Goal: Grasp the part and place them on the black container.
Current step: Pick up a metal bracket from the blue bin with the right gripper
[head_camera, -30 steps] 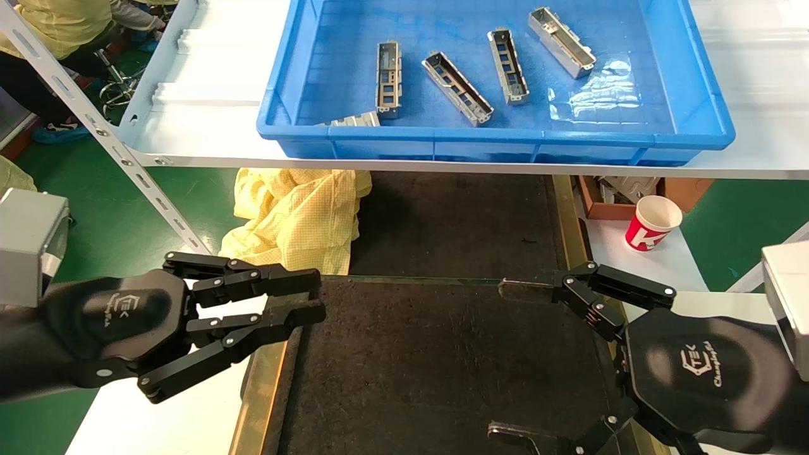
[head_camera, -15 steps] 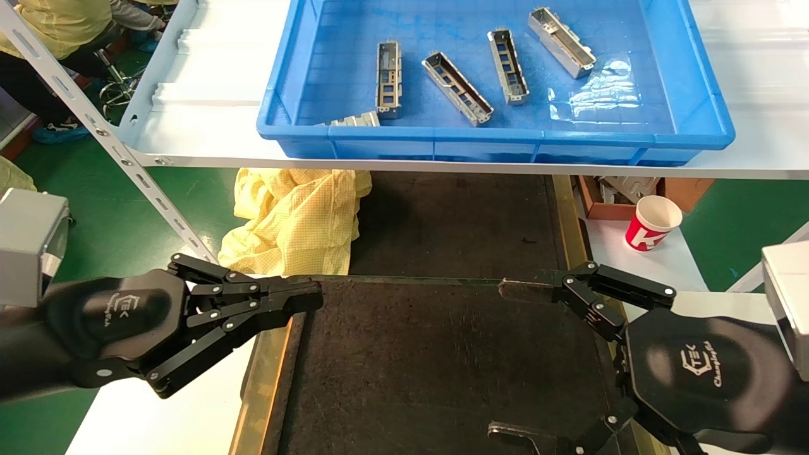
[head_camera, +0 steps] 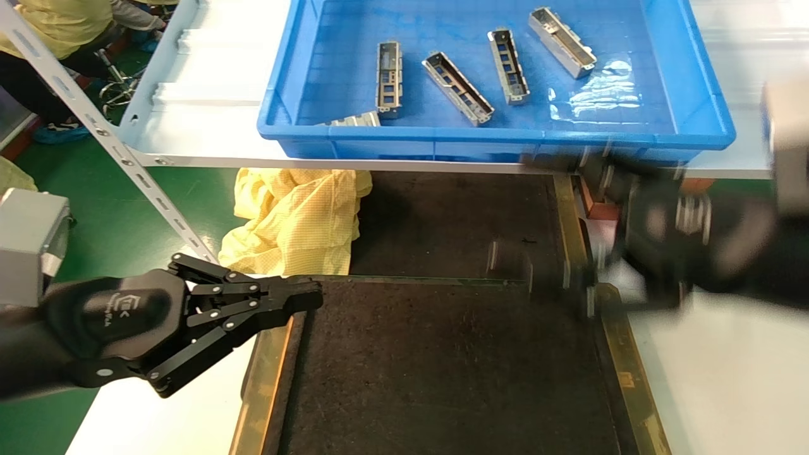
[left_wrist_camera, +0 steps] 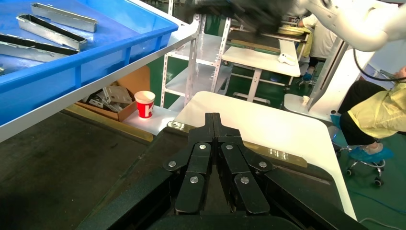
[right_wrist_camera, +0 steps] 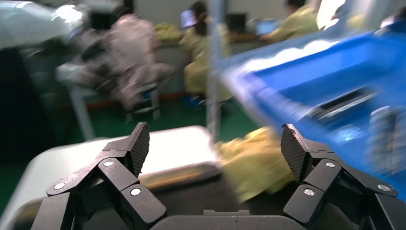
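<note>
1. Head view: my left gripper point(head_camera: 306, 294) hangs at the far left corner of the black container point(head_camera: 442, 354), fingers pressed together on nothing. My right gripper point(head_camera: 556, 221) is a smear beside the container's far right edge, just below the blue bin point(head_camera: 695, 82). The parts point(head_camera: 457, 87) all lie in that bin on the shelf; I see none on the black container, so I judge the task not yet started, with every grasp and placement left. Four parts lie in a row with their long axes running roughly front to back, the right-hand ones slanting; a fifth point(head_camera: 355, 119) is half hidden behind the bin's front wall.

2. Left wrist view: my left fingers point(left_wrist_camera: 218, 129) meet tip to tip, empty. A few parts point(left_wrist_camera: 45, 31) show in the bin, well apart from me.

3. Right wrist view: my right fingers point(right_wrist_camera: 139, 143) are spread wide, nothing between them, facing the blue bin.
</note>
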`<action>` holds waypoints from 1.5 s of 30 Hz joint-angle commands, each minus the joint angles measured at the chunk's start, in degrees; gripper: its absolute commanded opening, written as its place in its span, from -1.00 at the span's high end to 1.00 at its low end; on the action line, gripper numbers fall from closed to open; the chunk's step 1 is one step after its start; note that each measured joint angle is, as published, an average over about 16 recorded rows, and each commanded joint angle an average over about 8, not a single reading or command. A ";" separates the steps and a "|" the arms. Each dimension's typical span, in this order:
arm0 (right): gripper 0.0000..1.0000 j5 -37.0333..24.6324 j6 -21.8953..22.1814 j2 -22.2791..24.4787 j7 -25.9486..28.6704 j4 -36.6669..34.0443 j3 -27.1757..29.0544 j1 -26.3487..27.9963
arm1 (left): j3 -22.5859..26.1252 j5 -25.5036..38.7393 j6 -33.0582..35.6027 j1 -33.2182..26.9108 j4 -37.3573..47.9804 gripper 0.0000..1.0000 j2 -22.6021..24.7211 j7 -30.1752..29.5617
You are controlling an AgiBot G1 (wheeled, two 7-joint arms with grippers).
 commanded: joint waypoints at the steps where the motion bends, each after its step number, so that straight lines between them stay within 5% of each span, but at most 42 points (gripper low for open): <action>1: -1.00 -1.53 1.62 -1.24 1.05 -2.08 -0.43 3.37 | 0.00 0.00 0.00 0.00 0.00 1.00 0.00 0.00; 4: -1.00 -4.94 2.89 -4.10 1.14 -7.95 -2.04 8.79 | 0.00 0.00 0.00 0.00 0.00 0.93 0.00 0.00; 12: -1.00 -16.22 5.54 -12.67 -0.21 -24.90 -8.17 22.85 | 0.00 0.00 0.00 0.00 0.00 -1.00 0.00 0.00; 21: -1.00 -23.58 9.69 -21.72 -5.49 -42.85 -12.23 32.20 | 0.00 0.00 0.00 0.00 0.00 -1.00 0.00 0.00; 33: -0.97 -26.42 18.30 -28.90 -8.92 -58.18 -13.58 36.69 | 0.00 0.00 0.00 0.00 0.00 -1.00 0.00 0.00; 35: -0.64 -26.61 19.14 -29.44 -9.19 -59.46 -13.68 36.99 | 0.00 0.00 0.00 0.00 0.00 -1.00 0.00 0.00; 41: 0.83 -27.07 20.72 -30.68 -10.00 -61.87 -13.96 37.20 | 0.00 0.00 0.00 0.00 0.00 -1.00 0.00 0.00; 45: 1.00 -26.92 21.34 -31.17 -10.60 -62.67 -13.85 37.07 | 0.00 0.00 0.00 0.00 0.00 -1.00 0.00 0.00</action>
